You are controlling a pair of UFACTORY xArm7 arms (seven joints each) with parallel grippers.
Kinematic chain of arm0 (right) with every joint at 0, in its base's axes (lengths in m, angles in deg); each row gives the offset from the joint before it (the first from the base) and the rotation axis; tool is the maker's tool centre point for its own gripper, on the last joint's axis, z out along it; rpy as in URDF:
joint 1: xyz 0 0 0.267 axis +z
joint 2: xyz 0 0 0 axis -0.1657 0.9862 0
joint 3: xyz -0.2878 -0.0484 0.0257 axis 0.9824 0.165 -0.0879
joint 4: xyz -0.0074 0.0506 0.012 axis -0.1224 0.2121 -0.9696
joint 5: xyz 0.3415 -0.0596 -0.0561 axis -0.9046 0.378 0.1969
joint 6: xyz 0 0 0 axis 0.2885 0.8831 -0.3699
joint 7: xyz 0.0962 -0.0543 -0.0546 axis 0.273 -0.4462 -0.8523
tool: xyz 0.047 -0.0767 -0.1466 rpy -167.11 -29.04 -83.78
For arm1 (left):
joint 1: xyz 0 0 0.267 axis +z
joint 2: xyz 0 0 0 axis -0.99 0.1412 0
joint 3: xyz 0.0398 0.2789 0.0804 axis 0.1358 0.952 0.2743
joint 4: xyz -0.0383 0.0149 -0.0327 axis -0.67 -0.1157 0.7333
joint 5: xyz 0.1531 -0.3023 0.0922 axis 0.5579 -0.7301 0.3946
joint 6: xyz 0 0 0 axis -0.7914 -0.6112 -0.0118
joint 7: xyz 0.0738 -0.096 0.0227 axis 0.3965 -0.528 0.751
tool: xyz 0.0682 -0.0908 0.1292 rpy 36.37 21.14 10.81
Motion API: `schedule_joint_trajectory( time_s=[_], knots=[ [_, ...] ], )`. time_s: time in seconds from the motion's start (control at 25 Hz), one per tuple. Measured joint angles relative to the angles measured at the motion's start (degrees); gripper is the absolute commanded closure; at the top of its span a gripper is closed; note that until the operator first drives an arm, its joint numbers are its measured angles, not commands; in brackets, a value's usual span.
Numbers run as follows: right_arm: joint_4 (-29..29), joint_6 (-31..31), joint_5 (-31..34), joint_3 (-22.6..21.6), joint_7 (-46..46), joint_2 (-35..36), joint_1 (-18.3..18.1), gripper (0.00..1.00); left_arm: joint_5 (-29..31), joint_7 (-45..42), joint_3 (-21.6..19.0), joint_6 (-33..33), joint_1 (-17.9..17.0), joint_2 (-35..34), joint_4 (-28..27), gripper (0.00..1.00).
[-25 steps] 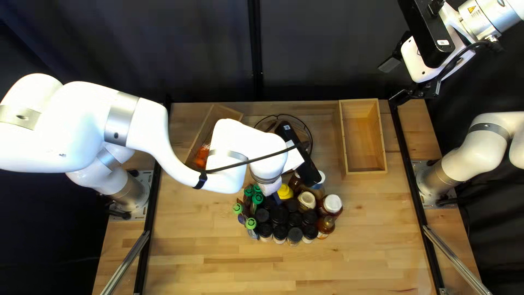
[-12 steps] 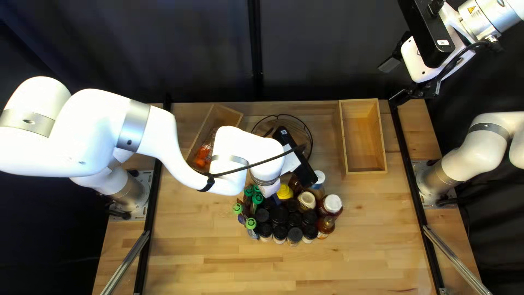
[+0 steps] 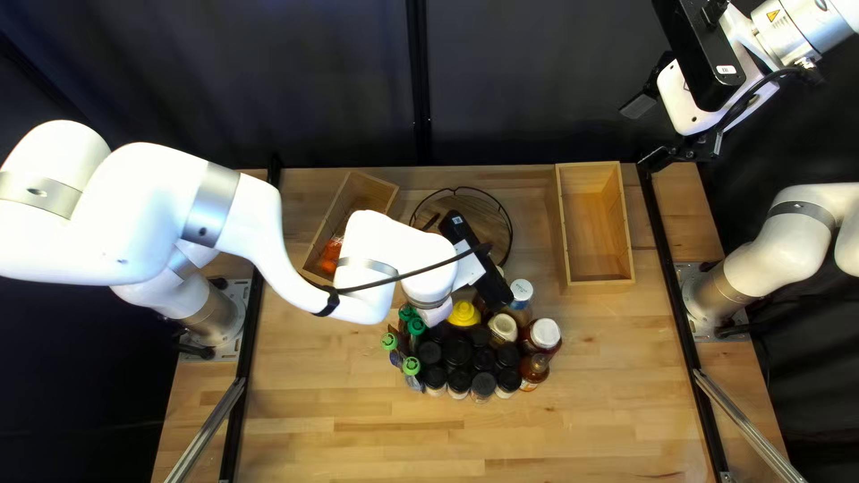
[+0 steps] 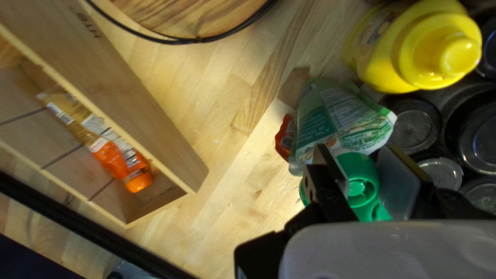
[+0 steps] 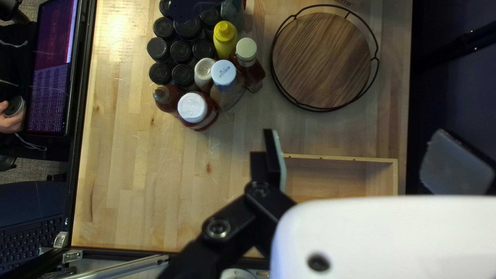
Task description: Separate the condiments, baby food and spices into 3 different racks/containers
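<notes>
The left pincer (image 3: 437,313) is low over a crowd of bottles and jars, its two black fingers clenched on the green plastic cap (image 4: 360,180) of a soft pouch printed in white and green (image 4: 343,116). The pouch's body tilts outward, ahead of the fingers. Just beside it, a small red item (image 4: 283,138) peeks out; more green caps are close around the grip.

A little farther ahead and to one side of the pincer is a yellow squeeze bottle with a yellow cap (image 4: 413,51). Dark-lidded round jars (image 4: 415,125) pack the space on that same side. On the opposite side, well apart from the pincer, is a long pale wooden box (image 4: 150,124) with an orange-capped squeeze bottle (image 4: 116,157) lying in it. Ahead, beyond the gap between box and bottles, is a round wooden tray with a black wire rim (image 4: 191,15).

The right pincer (image 3: 651,132) is raised at the upper right of the top left view, released, its fingers wide apart and holding nothing. Beneath and beyond it is a second pale wooden box (image 3: 598,279). Farther from it, at the cluster's edge, is a red jar with a white lid (image 5: 193,107).
</notes>
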Motion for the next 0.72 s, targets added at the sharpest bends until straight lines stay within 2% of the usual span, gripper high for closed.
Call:
schedule_joint_trajectory(
  time_s=[0.24,0.32,0.36,0.4,0.48,0.56,0.6,0.72],
  knots=[
    [0.00,0.00,0.00,0.00,0.00,0.00,0.00,0.00,2.59,6.41,1.63,8.78,1.60,-2.60,-7.58,0.91],
    [0.00,0.00,0.00,0.00,0.00,0.00,0.00,0.00,4.89,7.97,1.90,11.38,2.06,-5.98,-8.33,0.88],
    [0.00,0.00,0.00,0.00,0.00,0.00,0.00,0.00,6.60,8.78,1.90,12.82,2.38,-8.56,-8.27,0.85],
    [0.00,0.00,0.00,0.00,0.00,0.00,0.00,0.00,8.17,9.53,1.85,14.01,2.73,-11.22,-7.95,0.77],
    [0.00,0.00,0.00,0.00,0.00,0.00,0.00,0.00,11.38,11.27,1.51,16.30,3.71,-17.06,-6.52,0.75],
    [0.00,0.00,0.00,0.00,0.00,0.00,0.00,0.00,14.14,13.82,1.04,18.66,4.94,-23.10,-4.27,0.78],
    [0.00,0.00,0.00,0.00,0.00,0.00,0.00,0.00,15.39,15.41,0.89,19.69,5.59,-25.85,-2.95,0.89],
    [0.00,0.00,0.00,0.00,0.00,0.00,0.00,0.00,18.39,19.44,1.10,21.86,7.60,-31.37,0.48,0.93]
  ],
)
